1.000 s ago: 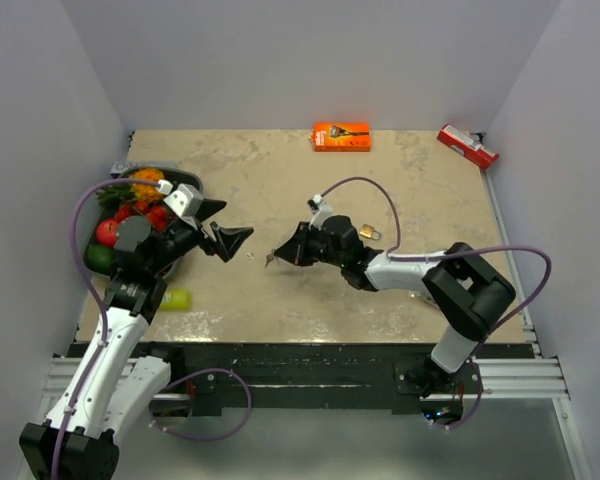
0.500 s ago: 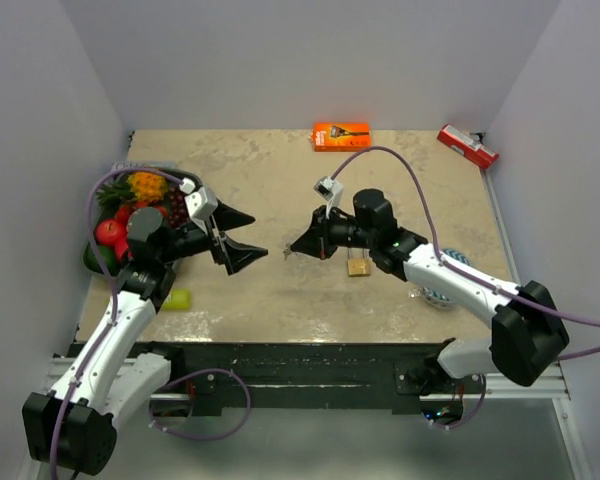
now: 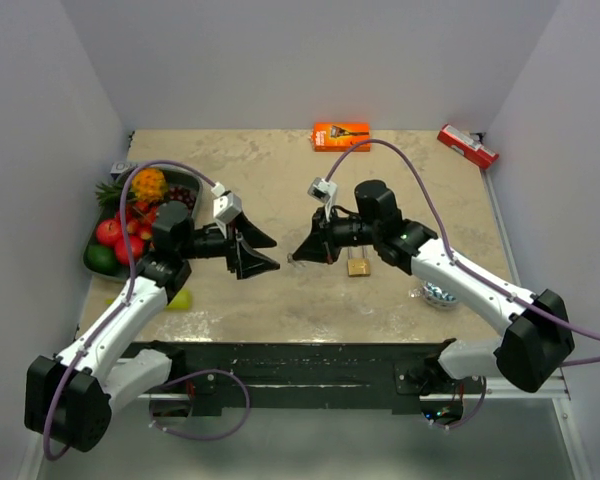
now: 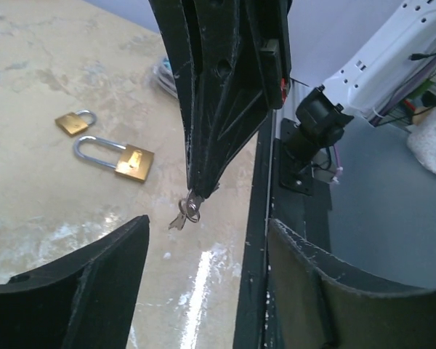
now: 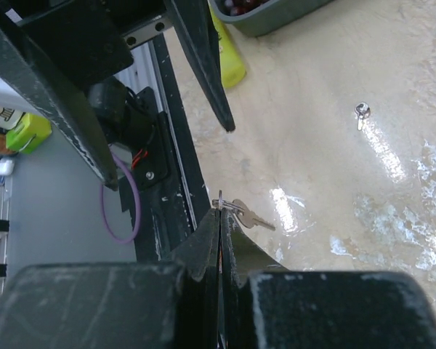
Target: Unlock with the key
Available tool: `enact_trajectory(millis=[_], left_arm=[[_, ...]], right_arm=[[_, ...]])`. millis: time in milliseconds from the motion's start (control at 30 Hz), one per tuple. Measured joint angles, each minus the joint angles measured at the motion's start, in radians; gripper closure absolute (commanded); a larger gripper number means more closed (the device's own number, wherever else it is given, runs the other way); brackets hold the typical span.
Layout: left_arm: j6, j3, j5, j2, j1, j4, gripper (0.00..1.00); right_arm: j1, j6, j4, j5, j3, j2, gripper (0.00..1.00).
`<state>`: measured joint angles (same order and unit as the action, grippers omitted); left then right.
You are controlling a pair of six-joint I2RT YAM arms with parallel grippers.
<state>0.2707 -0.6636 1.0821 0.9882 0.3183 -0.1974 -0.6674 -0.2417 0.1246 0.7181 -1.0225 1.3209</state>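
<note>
Although the key (image 4: 186, 214) is already off the worktop (image 3: 280, 180), the unlocking itself looks not yet begun: both locks lie closed and untouched, so what is left, by my reading, is to steady a lock, seat the key and turn it. Far left: dark tray (image 3: 188, 180), shallow, filled with glossy mixed fruit. Next: left end effector (image 3: 276, 256), matt black with wedge-shaped fingers, spread wide and holding nothing, tips facing the key and near it. Centre: key, small, bright metal, on a split ring, hanging in the air between the two arms. Next: right end effector (image 3: 296, 258), scuffed black fingers pressed together, pinching the key by its ring at the very tips. Beyond it, below the right arm: large padlock (image 4: 123, 158), square brass-coloured body, long steel shackle, lying flat; small padlock (image 4: 74, 122), same materials, near it. Worktop surface: beige, marbled, faintly glossy. Back edge: orange box (image 3: 341, 136), flat card; far right corner, red pack (image 3: 467, 146), contents unreadable.
</note>
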Motion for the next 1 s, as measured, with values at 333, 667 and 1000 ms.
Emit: enact_trajectory(millis=[333, 667, 1000], left_arm=[[0.01, 0.0, 0.016, 0.058, 0.061, -0.001, 0.47], [0.038, 0.0, 0.016, 0.111, 0.102, -0.007, 0.66], [0.052, 0.0, 0.015, 0.121, 0.111, -0.023, 0.88]], right_arm=[[-0.009, 0.04, 0.047, 0.041, -0.01, 0.002, 1.0], [-0.019, 0.053, 0.048, 0.084, -0.019, 0.017, 1.0], [-0.021, 0.067, 0.064, 0.11, -0.023, 0.027, 1.0]])
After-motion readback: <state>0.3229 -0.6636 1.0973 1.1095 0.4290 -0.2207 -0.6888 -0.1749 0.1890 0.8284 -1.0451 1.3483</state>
